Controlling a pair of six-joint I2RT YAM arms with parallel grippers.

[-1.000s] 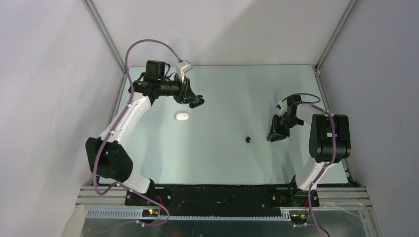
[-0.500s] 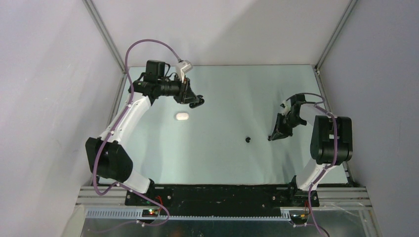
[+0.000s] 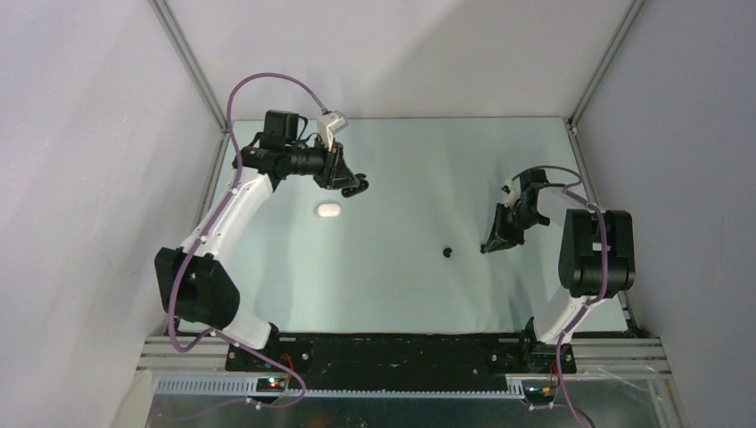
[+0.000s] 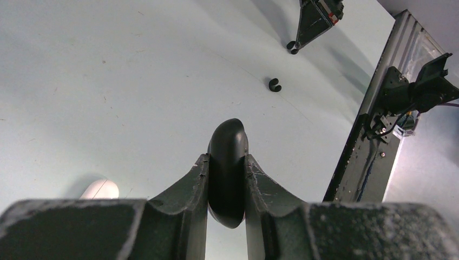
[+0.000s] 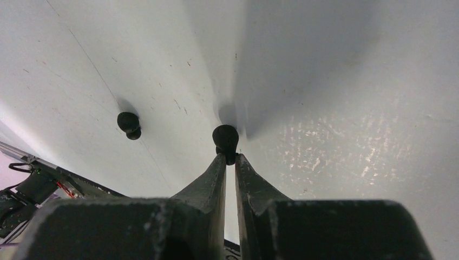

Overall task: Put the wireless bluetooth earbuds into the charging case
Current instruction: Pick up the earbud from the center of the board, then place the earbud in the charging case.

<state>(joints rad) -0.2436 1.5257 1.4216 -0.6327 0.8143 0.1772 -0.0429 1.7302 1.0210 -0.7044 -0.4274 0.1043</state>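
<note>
Gripping a black case (image 4: pixel 227 142) in my left gripper (image 4: pixel 227 161), jaws drawn in against its two flanks. It stands on edge between the fingers, rounded end poking out past the tips. Its other end is buried behind my finger blocks, and I can't tell whether it's open or closed.

Just to the near side, a white case (image 3: pixel 328 210) lies on the table (image 3: pixel 401 160), apart from me. My wrist view cuts most of it off behind a finger.

Moving right, the loose bud (image 3: pixel 448 252) sits alone, black, too small from above to read its shape.

Beside it, well clear, my right gripper (image 5: pixel 230 158) is down at the surface. The jaws are almost together, nipping the pinched bud (image 5: pixel 225 135), also black, by its lower end at the very tips. The round head sticks out beyond them.
</note>
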